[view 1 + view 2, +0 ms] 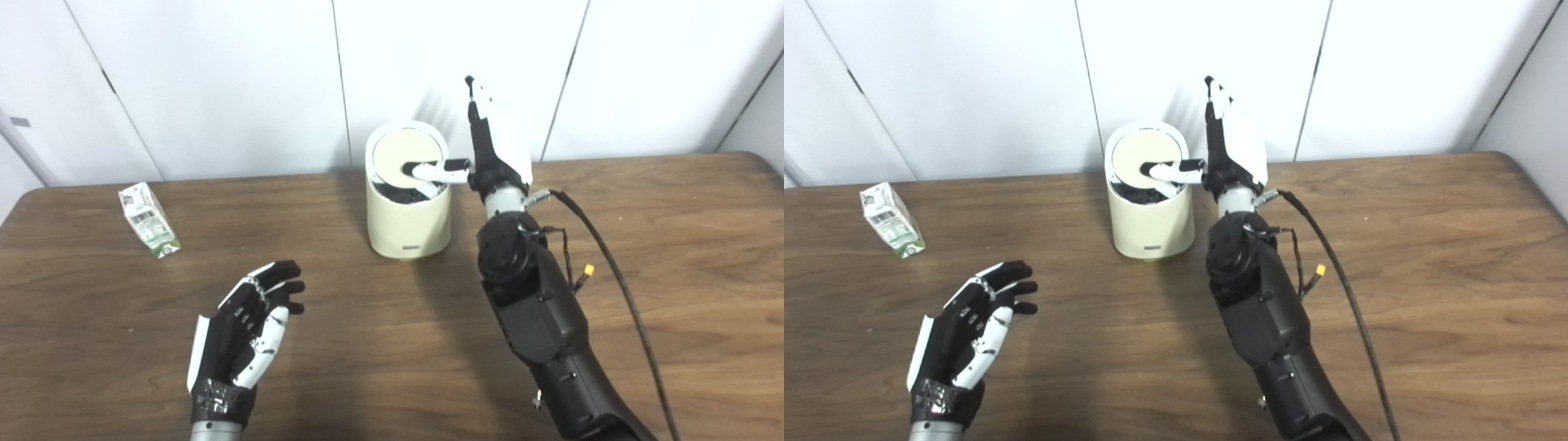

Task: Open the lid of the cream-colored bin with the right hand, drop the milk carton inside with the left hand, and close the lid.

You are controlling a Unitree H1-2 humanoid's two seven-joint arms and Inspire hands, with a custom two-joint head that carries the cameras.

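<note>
**Lid tipped, carton waiting**

The right hand (493,144) stands beside the cream-colored bin (409,220), fingers straight and apart, thumb pressing the tilted lid (404,156) inward — dark interior shows at the front. The left hand (245,324) hovers empty, fingers loosely spread. The milk carton (149,220) lies well left on the table (392,343) — probably light, crushable; grasp across its flat sides.

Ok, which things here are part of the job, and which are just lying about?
Part of the job:
cream-colored cylindrical bin
its round tilting lid
green-and-white milk carton
right hand, thumb on the lid
left hand, open

Lying about:
brown wooden table
black cable along the right arm
</note>
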